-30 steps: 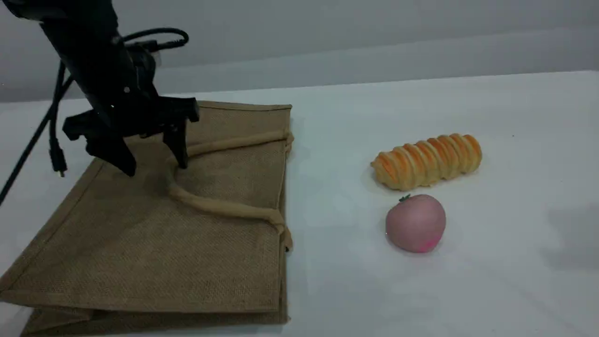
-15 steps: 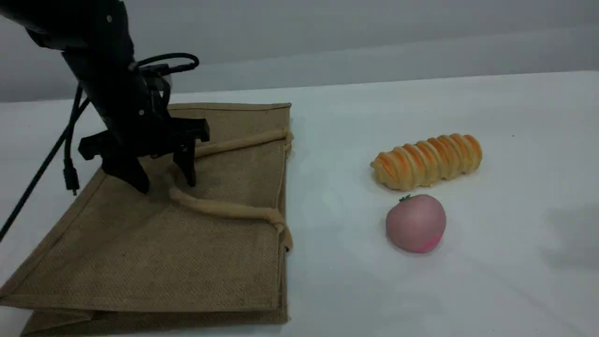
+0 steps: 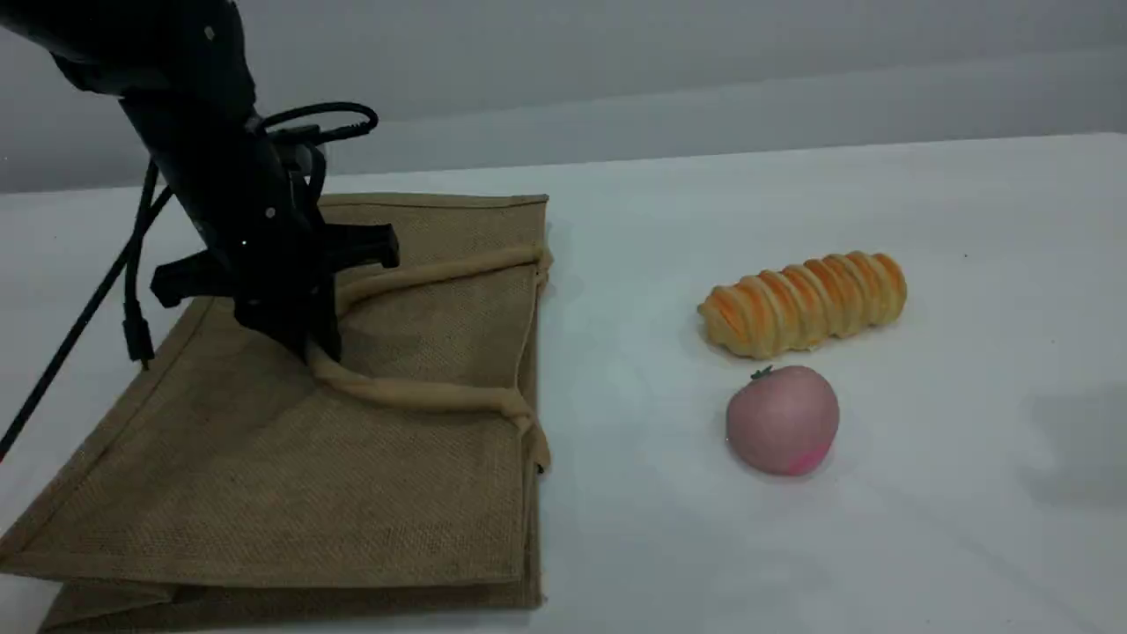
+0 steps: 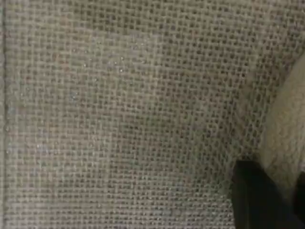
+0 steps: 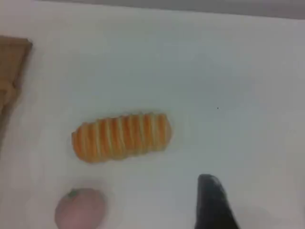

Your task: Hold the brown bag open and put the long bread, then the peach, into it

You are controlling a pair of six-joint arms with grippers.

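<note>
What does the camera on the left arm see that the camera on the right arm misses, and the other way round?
Only the left wrist view: the left hand shut on the rope handle, and the weave up close. Only the right wrist view: the long bread, the peach and the white table. Both: the brown bag, filling the left view, just a corner at the right view's left edge.

Bag point(image 3: 264, 458) lay flat on the left of the table point(image 3: 924, 546), its mouth facing right. Left gripper point(image 3: 308, 343) stood down on it, fingers pinched together on the bend of the handle point(image 3: 414, 394). Bread point(image 3: 803, 304) lay well to the right, with the peach point(image 3: 782, 421) just beside it, nearer me.
</note>
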